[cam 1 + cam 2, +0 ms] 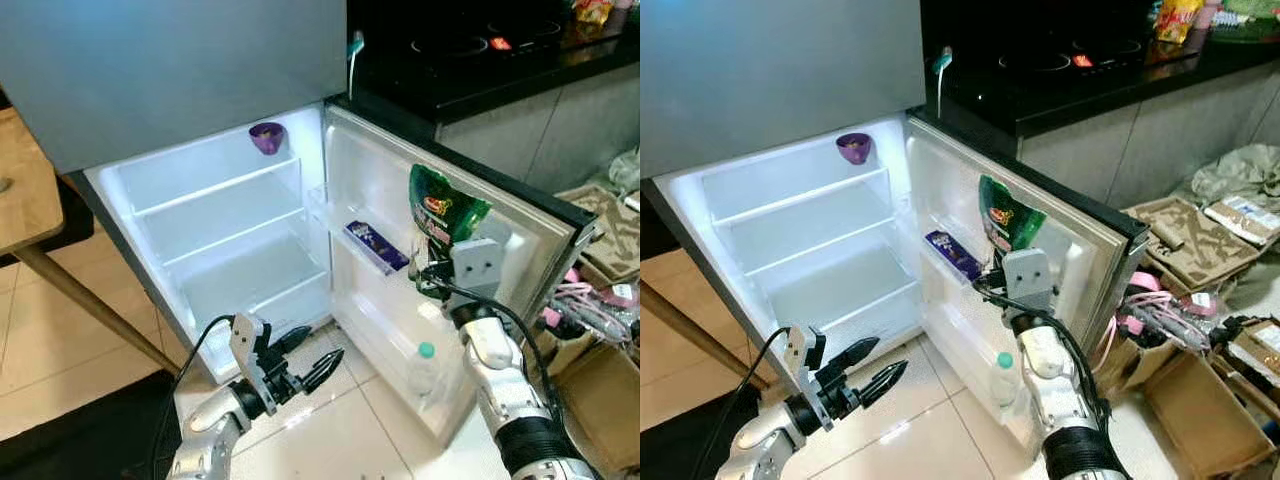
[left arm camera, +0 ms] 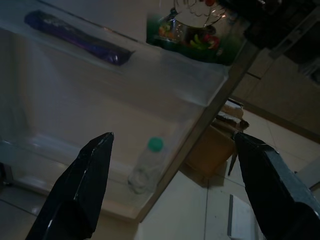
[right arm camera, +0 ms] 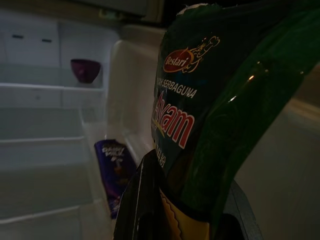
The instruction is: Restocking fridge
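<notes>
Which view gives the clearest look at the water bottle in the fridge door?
The left wrist view: the water bottle stands unobstructed in the lowest door bin, green cap plain. In both eye views it is just left of the right arm.

One purple bowl (image 1: 266, 137) is seen at the right edge of the top fridge shelf. One purple packet (image 1: 375, 246) is placed in the upper door shelf (image 1: 322, 208), and one clear bottle (image 1: 424, 375) with a green cap is counted in the lower door shelf. One green pouch (image 1: 441, 214) is gripped by the right gripper (image 1: 434, 272). Two grippers are counted; the left gripper (image 1: 305, 357) is spread and holds nothing.
</notes>
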### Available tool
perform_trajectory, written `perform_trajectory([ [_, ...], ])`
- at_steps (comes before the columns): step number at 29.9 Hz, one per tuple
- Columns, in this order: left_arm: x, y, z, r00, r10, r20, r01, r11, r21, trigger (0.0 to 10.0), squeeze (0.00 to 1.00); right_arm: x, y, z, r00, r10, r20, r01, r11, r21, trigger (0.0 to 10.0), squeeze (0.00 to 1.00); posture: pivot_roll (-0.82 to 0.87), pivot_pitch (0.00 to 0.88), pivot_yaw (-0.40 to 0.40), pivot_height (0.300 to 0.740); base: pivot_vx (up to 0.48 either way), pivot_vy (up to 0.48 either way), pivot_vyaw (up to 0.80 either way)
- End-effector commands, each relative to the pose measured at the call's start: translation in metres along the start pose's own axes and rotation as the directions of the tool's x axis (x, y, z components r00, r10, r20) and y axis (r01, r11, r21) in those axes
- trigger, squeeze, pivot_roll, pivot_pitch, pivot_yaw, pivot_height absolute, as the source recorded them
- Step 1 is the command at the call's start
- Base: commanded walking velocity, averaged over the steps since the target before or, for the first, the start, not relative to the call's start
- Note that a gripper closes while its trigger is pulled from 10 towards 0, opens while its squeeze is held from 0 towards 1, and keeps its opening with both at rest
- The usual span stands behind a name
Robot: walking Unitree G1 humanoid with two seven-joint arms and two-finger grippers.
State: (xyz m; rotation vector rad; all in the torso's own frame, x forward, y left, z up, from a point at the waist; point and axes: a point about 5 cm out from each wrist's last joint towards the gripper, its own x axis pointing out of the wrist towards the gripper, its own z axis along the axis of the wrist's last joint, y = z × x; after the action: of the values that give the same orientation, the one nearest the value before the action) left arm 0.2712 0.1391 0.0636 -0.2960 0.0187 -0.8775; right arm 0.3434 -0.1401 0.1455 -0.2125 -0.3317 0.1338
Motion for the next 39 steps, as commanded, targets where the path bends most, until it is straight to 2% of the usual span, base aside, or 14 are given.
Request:
perform_trajectory([
  [1,-0.004,-0.001,0.002,1.000,-0.008,0.000,0.008,1.000,-0.002,10.0,0.00,0.003,0.006,0.005,0.999,0.023,0.040,-0.022,0.999,-0.027,10.0,0.00,-0.06,0.165,0.058,0.740,0.000,0.000,0.00],
  [10,-0.005,-0.004,0.014,0.999,-0.033,0.018,0.032,0.999,0.019,10.0,0.00,0.009,0.006,0.010,0.997,0.021,0.076,-0.017,0.998,-0.056,10.0,0.00,-0.04,0.193,0.073,0.740,0.000,0.000,0.00],
  [14,-0.005,-0.007,0.018,0.999,-0.046,0.018,0.046,0.999,0.022,10.0,0.00,0.012,0.004,0.016,0.993,0.042,0.114,-0.027,0.991,-0.130,10.0,0.00,-0.03,0.201,0.077,0.740,0.000,0.000,0.00],
  [17,-0.006,-0.008,0.018,0.999,-0.048,0.017,0.047,0.999,0.022,10.0,0.00,0.012,0.003,0.017,0.992,0.044,0.120,-0.026,0.989,-0.145,10.0,0.00,-0.03,0.207,0.078,0.740,0.000,0.000,0.00],
  [21,-0.008,-0.011,0.019,0.999,-0.051,0.007,0.051,0.999,0.015,10.0,0.00,0.011,-0.005,0.016,0.991,0.031,0.129,-0.006,0.981,-0.193,10.0,0.00,-0.02,0.212,0.082,0.740,0.000,0.000,0.00],
  [30,-0.010,-0.015,0.015,0.998,-0.056,-0.006,0.056,0.998,-0.002,10.0,0.00,0.010,-0.020,0.018,0.990,-0.002,0.142,0.034,0.973,-0.226,10.0,0.00,-0.03,0.217,0.083,0.740,0.000,0.000,0.00],
  [34,-0.008,-0.017,0.015,0.998,-0.064,-0.008,0.064,0.998,-0.011,10.0,0.00,0.011,-0.033,0.022,0.986,-0.030,0.163,0.071,0.966,-0.250,10.0,0.00,-0.03,0.219,0.084,0.740,0.000,0.000,0.00],
  [39,-0.009,-0.018,0.015,0.998,-0.066,-0.013,0.066,0.998,-0.014,10.0,0.00,0.011,-0.037,0.024,0.984,-0.039,0.174,0.085,0.961,-0.262,10.0,0.00,-0.03,0.219,0.086,0.740,0.000,0.000,0.00],
])
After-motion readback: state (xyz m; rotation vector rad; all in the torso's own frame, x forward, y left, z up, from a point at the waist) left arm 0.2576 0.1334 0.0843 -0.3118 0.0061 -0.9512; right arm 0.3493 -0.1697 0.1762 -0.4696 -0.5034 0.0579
